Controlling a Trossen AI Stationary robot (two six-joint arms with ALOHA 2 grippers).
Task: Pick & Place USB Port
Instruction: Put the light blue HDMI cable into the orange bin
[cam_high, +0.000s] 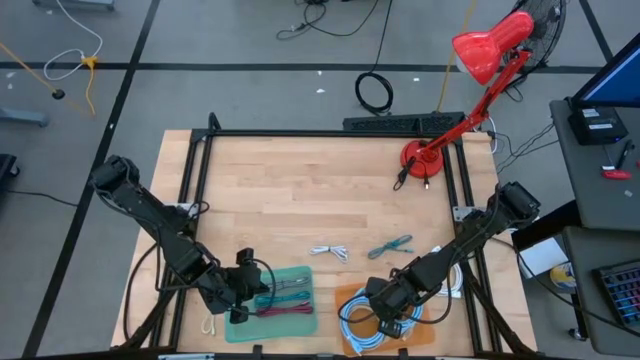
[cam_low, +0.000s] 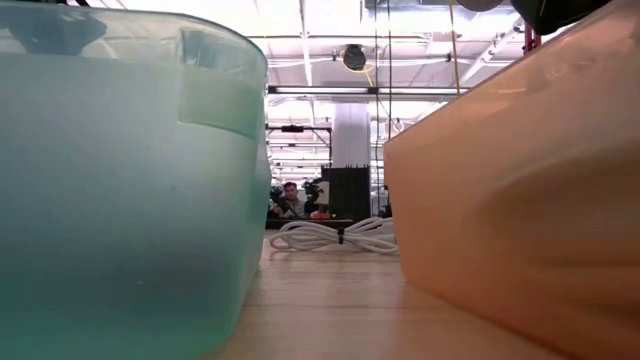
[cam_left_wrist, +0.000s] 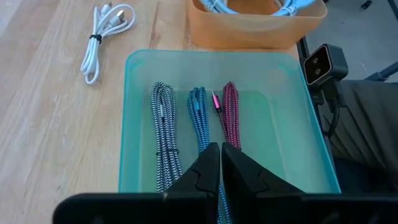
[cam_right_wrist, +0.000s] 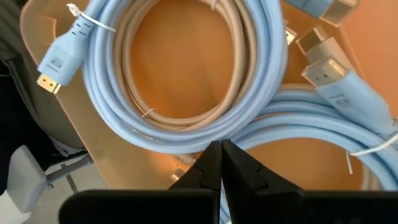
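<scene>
Hovering over the green bin at the desk's near edge, the left pincer has its fingers together, holding nothing. Three braided cables lie side by side in that bin: a black-and-white one, a blue one and a pink one. The right pincer, fingers also together and empty, hangs over the orange bin, which holds coiled light-blue cables. A white cable and a teal cable lie loose on the desk behind the bins.
</scene>
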